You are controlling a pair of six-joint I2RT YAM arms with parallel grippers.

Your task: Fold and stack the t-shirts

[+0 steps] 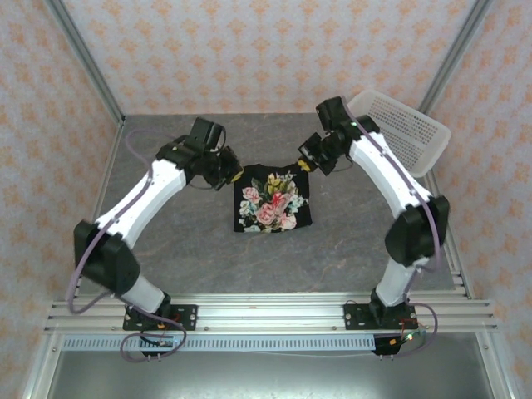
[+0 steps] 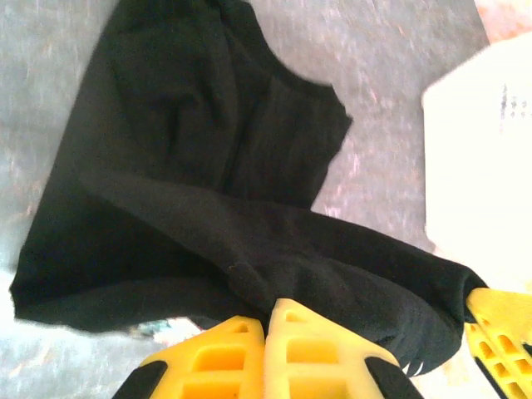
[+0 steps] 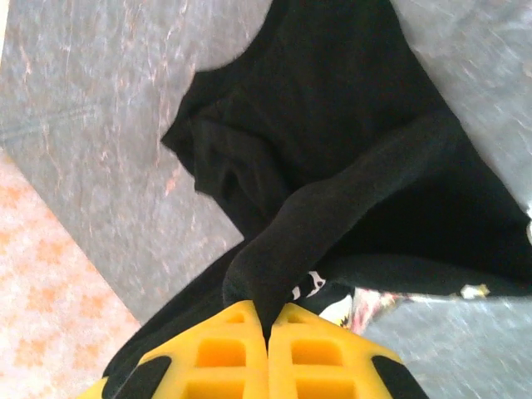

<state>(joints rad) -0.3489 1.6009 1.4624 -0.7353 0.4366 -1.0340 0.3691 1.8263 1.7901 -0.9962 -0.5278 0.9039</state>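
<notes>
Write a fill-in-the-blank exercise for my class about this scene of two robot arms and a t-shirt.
1. The left tool and the right tool are both ____ on the t-shirt.
2. The t-shirt's cloth is ____ with a flower print.
3. The perforated basket at the far right corner of the table is coloured ____.
Missing words: shut; black; white.

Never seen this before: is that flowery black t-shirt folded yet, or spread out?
Partly folded: the t-shirt is a compact rectangle, no sleeves sticking out, its far edge pinched in the left fingers and right fingers.
</notes>
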